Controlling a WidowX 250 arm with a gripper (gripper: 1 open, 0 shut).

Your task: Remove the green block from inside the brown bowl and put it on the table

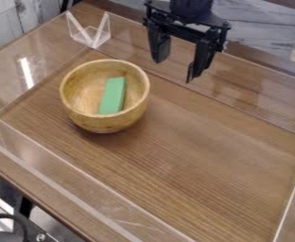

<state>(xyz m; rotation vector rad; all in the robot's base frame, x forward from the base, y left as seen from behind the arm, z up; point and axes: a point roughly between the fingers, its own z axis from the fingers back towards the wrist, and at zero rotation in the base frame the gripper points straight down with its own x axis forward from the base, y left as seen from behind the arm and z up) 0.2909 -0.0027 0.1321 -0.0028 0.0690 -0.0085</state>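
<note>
Bowl first: the brown bowl (106,95) sits on the table (200,161), toward the left side of the tabletop, and everything else is easiest placed from it. Inside it, the green block (113,95) lies slanted against the inner wall, its upper end close to the bowl's far rim. Beyond the bowl and off to its right, the gripper (178,55) hangs above the table with its dark fingers (197,59) spread apart and pointing down, grasping nothing, well clear of the bowl.

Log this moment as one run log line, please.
pincer: open, empty, above table, right of brown bowl | green block: inside bowl | step: block not yet grasped
</note>
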